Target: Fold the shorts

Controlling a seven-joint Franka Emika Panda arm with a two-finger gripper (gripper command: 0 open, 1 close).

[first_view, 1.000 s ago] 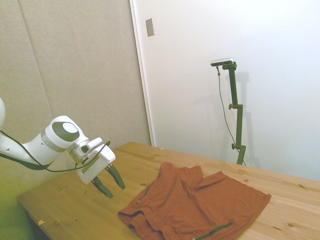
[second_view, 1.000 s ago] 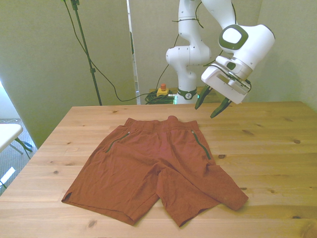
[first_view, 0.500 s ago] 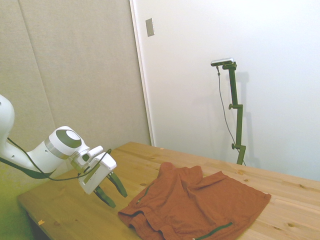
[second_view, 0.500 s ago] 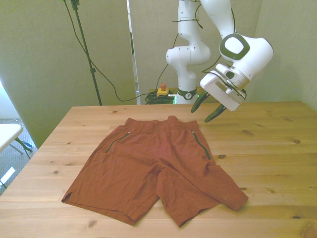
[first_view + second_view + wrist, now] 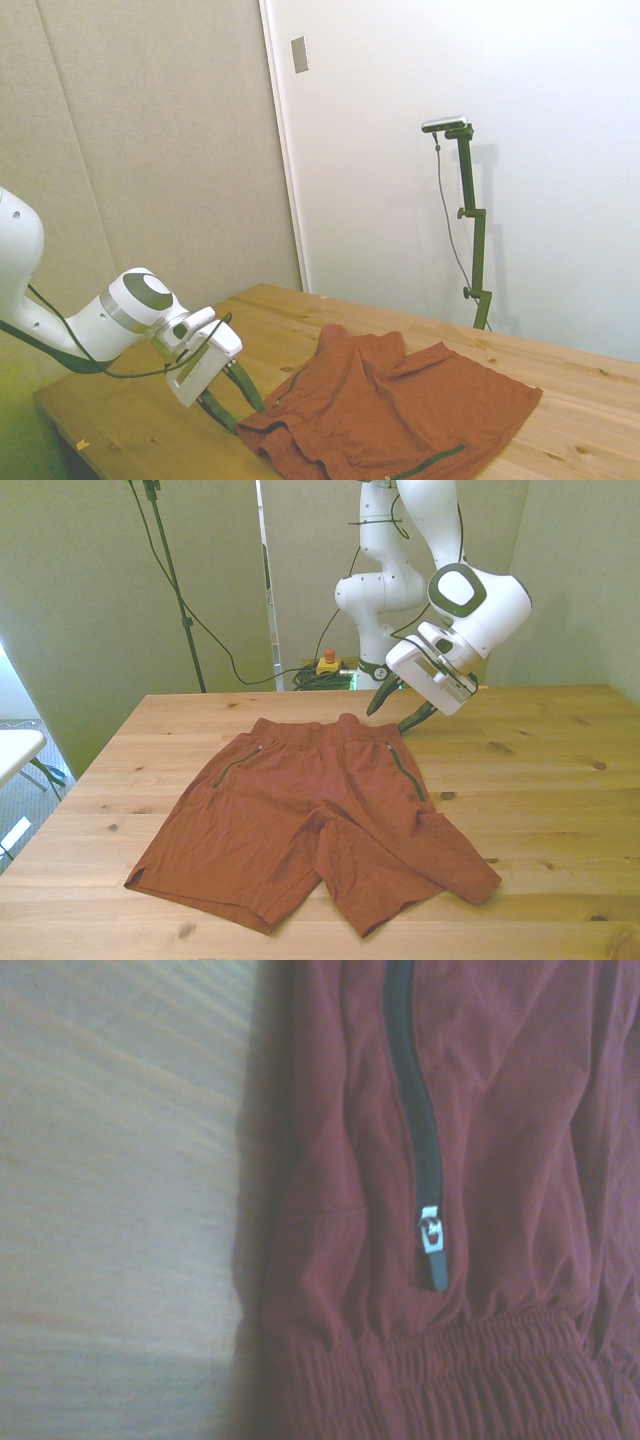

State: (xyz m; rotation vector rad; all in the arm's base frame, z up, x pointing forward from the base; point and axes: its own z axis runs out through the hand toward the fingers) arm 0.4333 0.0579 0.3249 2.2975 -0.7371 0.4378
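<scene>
Front view shows the gripper (image 5: 394, 707) has dropped toward the shorts (image 5: 310, 815) waistband corner, fingers spread, nothing held. Probably lining up the first grab.

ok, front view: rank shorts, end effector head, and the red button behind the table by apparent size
1. shorts, largest by far.
2. end effector head, clearly smaller than the shorts.
3. red button, smallest, though it sits farther from the camera, so its true size is unsure.

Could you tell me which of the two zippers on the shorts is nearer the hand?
The zipper on the front view's right; the hand hangs open just above its top end, far from the other zipper.
</scene>
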